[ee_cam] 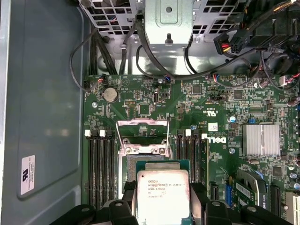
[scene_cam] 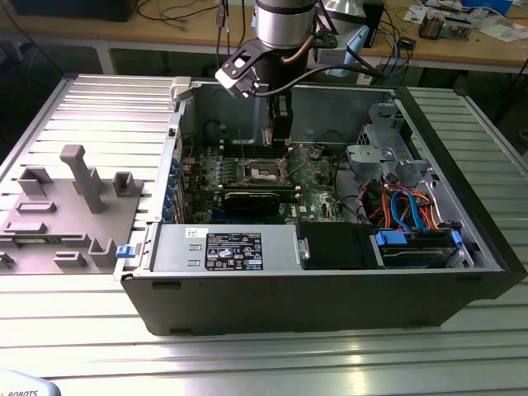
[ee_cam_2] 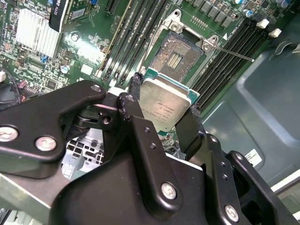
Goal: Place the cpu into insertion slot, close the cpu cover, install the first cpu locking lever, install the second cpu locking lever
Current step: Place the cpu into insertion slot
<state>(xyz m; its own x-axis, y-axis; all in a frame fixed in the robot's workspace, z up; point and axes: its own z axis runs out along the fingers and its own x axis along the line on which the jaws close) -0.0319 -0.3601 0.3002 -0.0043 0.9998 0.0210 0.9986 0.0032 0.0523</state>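
In the second wrist view, your black end effector [ee_cam_2: 161, 110] is clamped on two opposite edges of the small flat square cpu with a silver-grey metal top [ee_cam_2: 164, 105]. It hangs above the green motherboard [ee_cam_2: 84, 51], just short of the square insertion slot with a dark centre and silver rim [ee_cam_2: 176, 56]. Lowered out of register, the chip could damage the contacts. A finger might also snag the thin silver locking lever [ee_cam_2: 234, 54] beside the slot.

In the first wrist view, the thin silver-framed cpu cover [ee_cam: 143, 123] stands open just beyond the cpu [ee_cam: 163, 194], where a forward overshoot could strike it.

In the exterior view, your grey arm [scene_cam: 285, 25] reaches straight down into the open black computer case [scene_cam: 330, 280] on the ribbed metal table [scene_cam: 82, 99].
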